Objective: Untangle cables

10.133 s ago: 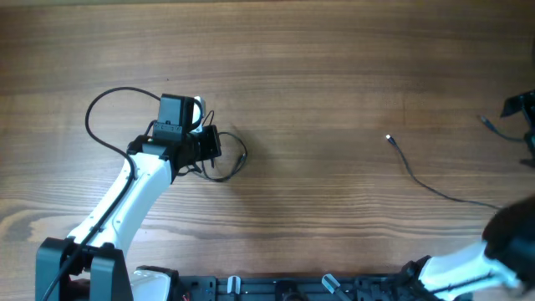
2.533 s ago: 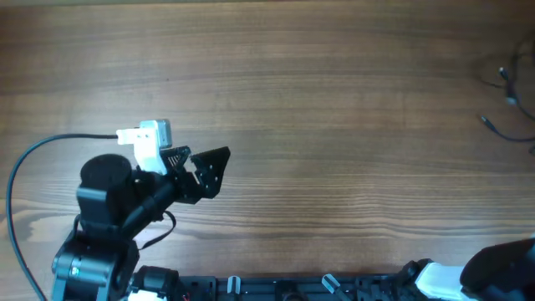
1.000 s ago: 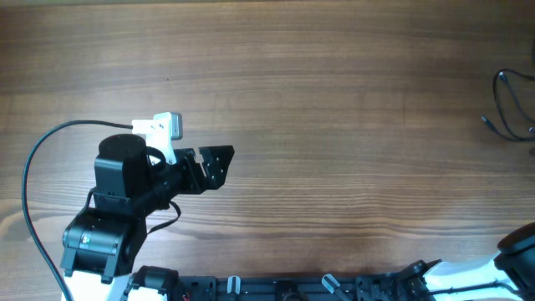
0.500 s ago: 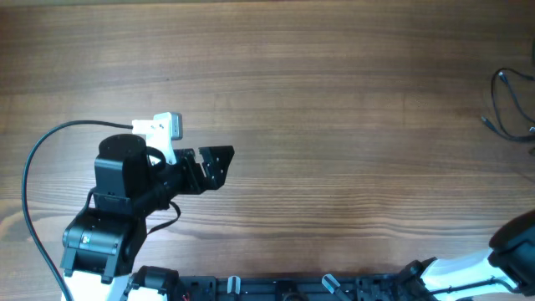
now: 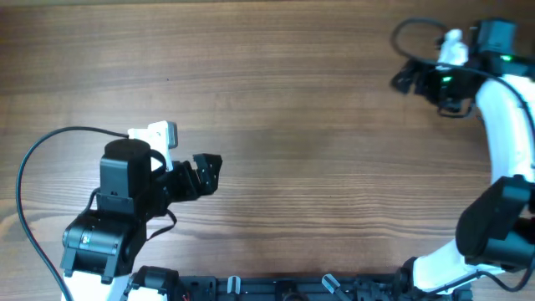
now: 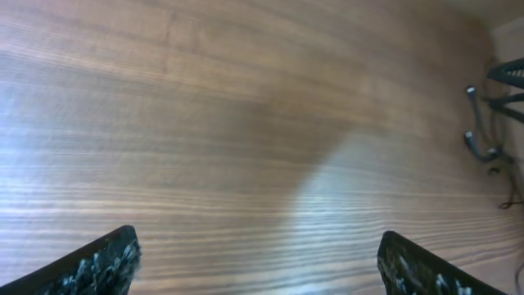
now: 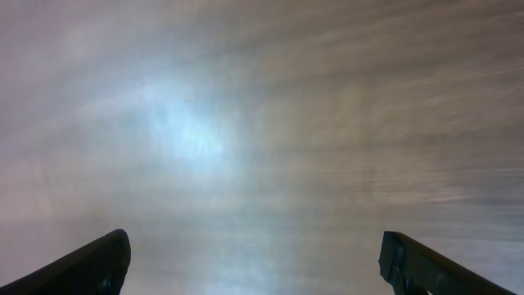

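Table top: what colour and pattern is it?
The table is brown wood grain with darker streaks running left to right; overhead view shows it best.

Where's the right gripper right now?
Overhead view: the right gripper is at the far right corner of the table, near the top edge, pointing left. Its wrist view shows open jaws with only wood below.

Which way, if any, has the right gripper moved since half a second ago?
Yes. Right gripper came into view, away from the black base rail, toward the left.

A wooden table [image 5: 318,100] with lengthwise grain; a dark rail [image 5: 284,288], perhaps a mount, along its near edge.
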Controlling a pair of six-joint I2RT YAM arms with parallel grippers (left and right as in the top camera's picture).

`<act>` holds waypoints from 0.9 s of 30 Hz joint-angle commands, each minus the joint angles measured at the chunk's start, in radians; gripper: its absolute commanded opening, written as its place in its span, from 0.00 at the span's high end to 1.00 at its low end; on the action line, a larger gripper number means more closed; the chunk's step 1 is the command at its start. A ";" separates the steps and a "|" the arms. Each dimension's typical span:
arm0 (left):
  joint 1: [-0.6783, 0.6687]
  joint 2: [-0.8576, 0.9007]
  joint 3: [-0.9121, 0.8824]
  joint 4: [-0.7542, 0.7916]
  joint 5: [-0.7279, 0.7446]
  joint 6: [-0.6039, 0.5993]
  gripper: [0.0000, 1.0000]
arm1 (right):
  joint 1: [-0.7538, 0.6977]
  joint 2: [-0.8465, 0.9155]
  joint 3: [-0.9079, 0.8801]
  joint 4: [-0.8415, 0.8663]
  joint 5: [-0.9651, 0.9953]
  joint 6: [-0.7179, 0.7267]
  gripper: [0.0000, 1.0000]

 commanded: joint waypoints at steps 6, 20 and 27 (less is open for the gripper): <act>0.003 -0.119 0.015 -0.086 -0.025 0.039 0.07 | 0.159 -0.156 -0.002 -0.182 -0.074 -0.086 0.21; 0.003 -0.219 0.015 -0.112 -0.025 0.042 0.04 | 0.212 -0.798 -0.022 -0.450 -0.063 -0.067 0.16; 0.003 -0.219 0.015 -0.111 -0.010 0.039 0.04 | 0.212 -1.117 -0.022 -0.523 -0.062 -0.089 0.12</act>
